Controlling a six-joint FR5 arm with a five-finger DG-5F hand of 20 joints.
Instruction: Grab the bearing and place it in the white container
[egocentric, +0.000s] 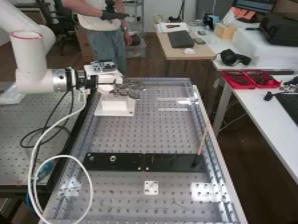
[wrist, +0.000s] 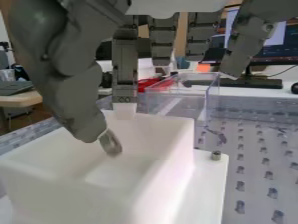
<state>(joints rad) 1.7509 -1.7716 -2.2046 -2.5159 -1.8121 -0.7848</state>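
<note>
The bearing is at the thumb's tip, tilted, over the white container (wrist: 80, 195), its rim approx. level w/ the bearing's top. Prob. stiff, fairly light & slippery, i.e. best pinched by the outer ring, opp. sides.

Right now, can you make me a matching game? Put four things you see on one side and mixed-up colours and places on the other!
Things:
1. Bearing
2. Box
3. Trays
4. Hand

What they're like:
A. Red, on the side desk
B. Dark grey, above the box
C. Silver, close by the hand
D. White, open at the top

Right pairs: 1-C, 2-D, 3-A, 4-B
</note>
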